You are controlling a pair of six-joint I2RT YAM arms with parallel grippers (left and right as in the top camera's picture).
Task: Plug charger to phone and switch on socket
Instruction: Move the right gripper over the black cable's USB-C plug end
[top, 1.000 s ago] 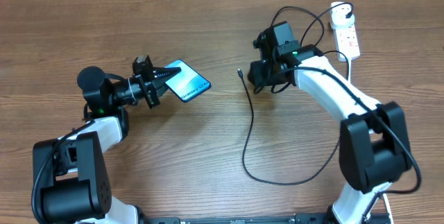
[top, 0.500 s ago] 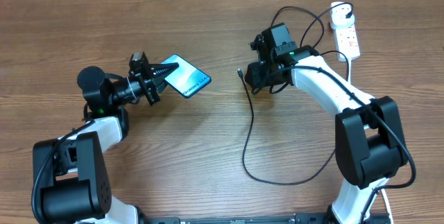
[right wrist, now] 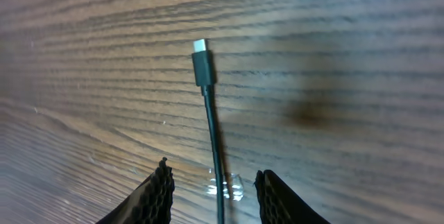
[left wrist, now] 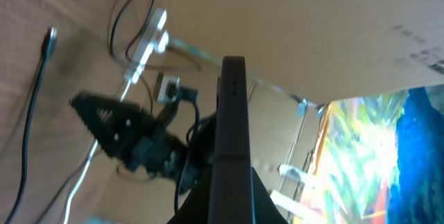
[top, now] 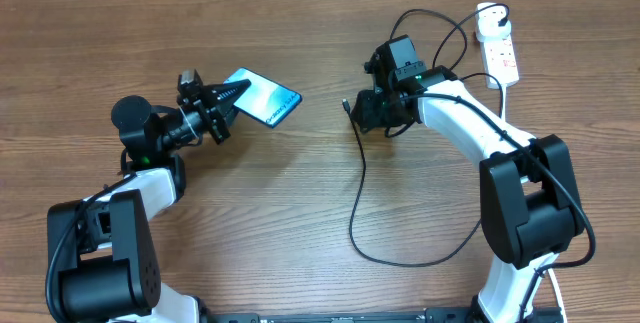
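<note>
**Item 1.** Your left end effector (top: 232,97): clenched on the phone (top: 266,100), gripping it by one short end. The phone is held tilted over the left half of the tabletop (top: 200,223), toward the far edge, with its screen glowing blue.

**Item 2.** Your right end effector (right wrist: 215,175): released. Its fingers (right wrist: 158,191) stand apart on either side of the charger (top: 357,188) cable and do not touch it. They sit just behind the connector tip (right wrist: 201,59), which lies flat near mid-tabletop.

**Item 3.** Charger: the black cable runs toward the near edge and curves right. Its white adapter (top: 489,21) is seated in the socket.

**Item 4.** Socket (top: 504,59): a white strip by the far edge, right of centre.
</note>
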